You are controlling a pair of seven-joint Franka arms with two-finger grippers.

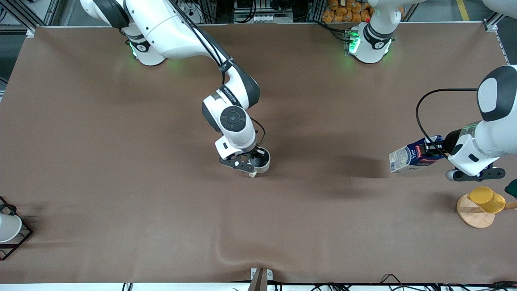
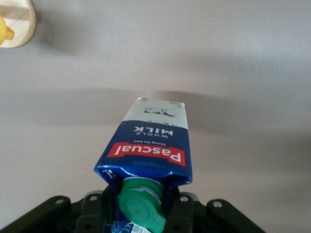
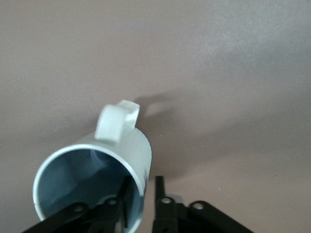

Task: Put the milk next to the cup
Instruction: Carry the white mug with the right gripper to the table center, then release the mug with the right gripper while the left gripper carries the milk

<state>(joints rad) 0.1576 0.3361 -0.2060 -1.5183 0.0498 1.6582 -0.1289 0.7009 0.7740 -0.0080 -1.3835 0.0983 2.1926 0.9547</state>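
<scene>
The milk (image 1: 410, 157), a dark blue carton with a red label, hangs tilted in the air over the left arm's end of the table. My left gripper (image 1: 438, 149) is shut on its top end. In the left wrist view the carton (image 2: 153, 141) points away from the gripper (image 2: 143, 199), with the green cap (image 2: 141, 208) between the fingers. The white cup (image 1: 263, 161) stands mid-table. My right gripper (image 1: 255, 159) is at its rim. In the right wrist view the gripper (image 3: 143, 182) straddles the wall of the cup (image 3: 121, 145), one finger inside and one outside with a gap; the handle (image 3: 114, 121) points away.
A yellow cup (image 1: 486, 199) hangs on a wooden mug tree with a round base just nearer the front camera than the left gripper; the base also shows in the left wrist view (image 2: 22, 22). A white cup in a black wire rack (image 1: 20, 236) sits at the right arm's end.
</scene>
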